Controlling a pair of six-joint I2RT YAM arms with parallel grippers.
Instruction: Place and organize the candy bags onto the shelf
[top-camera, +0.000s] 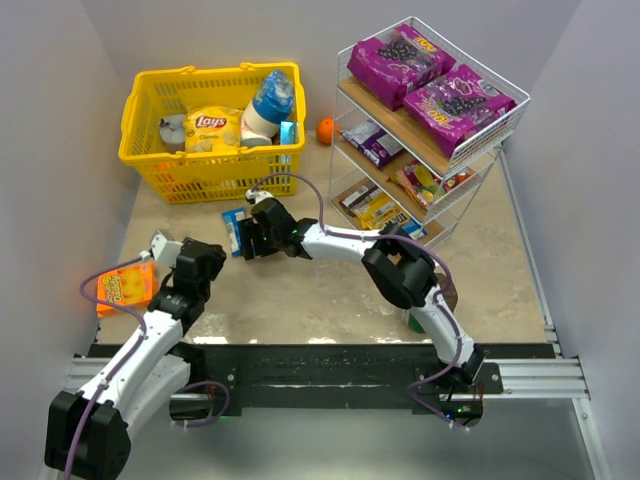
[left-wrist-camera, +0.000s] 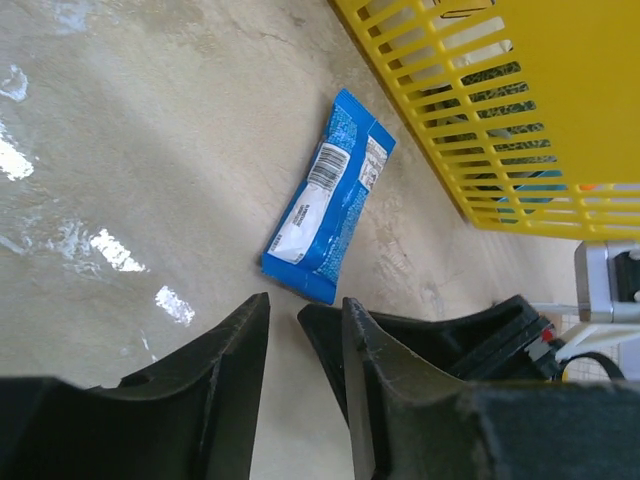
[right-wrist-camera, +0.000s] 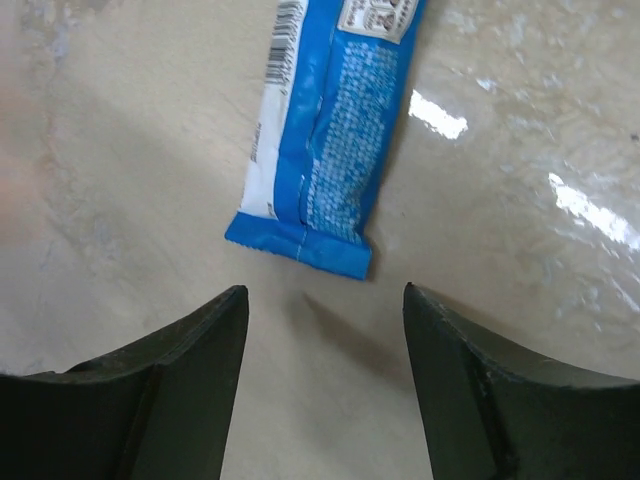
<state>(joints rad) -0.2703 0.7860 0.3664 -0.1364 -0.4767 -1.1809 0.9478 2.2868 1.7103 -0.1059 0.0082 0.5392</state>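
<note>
The blue candy packet (right-wrist-camera: 325, 130) lies flat beside the yellow basket (top-camera: 220, 176), barcode up, print unreadable; right gripper (right-wrist-camera: 324, 292) wide open, empty.

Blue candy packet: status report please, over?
Right tool open, just short of blue packet. Left tool open, empty. Packet flat on table, nothing in the way.

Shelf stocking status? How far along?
Done: two purple bags on the top tier of the shelf, smaller packets on both lower tiers. In hand: right tool open just short of the blue packet on the table, not gripping. Remaining: shelve that packet and the orange candy bag on the table at the left; whether the basket holds more candy is unclear.
</note>
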